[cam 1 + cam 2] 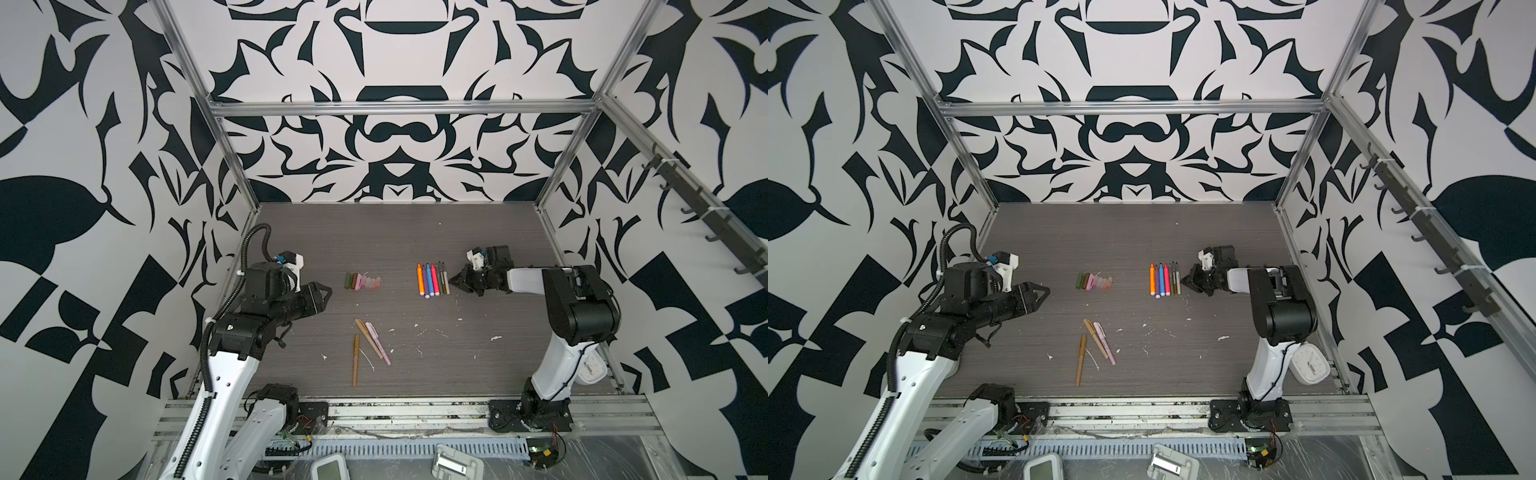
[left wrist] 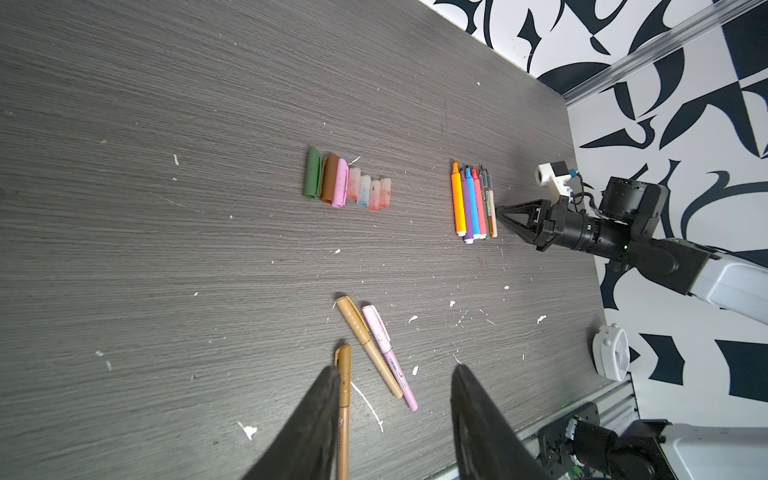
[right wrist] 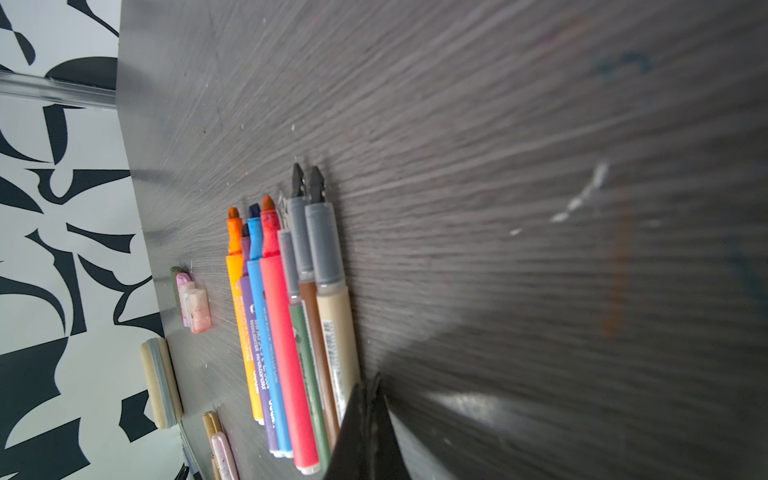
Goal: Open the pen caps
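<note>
Closed and empty, the right gripper [image 1: 452,282] sits just beside the row of uncapped pens [image 1: 432,279]; the left gripper [image 2: 395,372], partly open and empty, hangs well apart from it.

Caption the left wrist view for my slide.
Open left gripper frames three capped pens; beyond, a row of loose caps and uncapped pens beside the shut right gripper.

My right hand [image 3: 376,382] hides the back ends of the tan pen [image 3: 338,332] and the brown pen [image 3: 316,332]. The pen caps [image 3: 193,303] overlap there, too bunched to count. My left hand [image 2: 395,370] covers part of a golden capped pen [image 2: 344,399], which the picture's edge cuts off.
</note>
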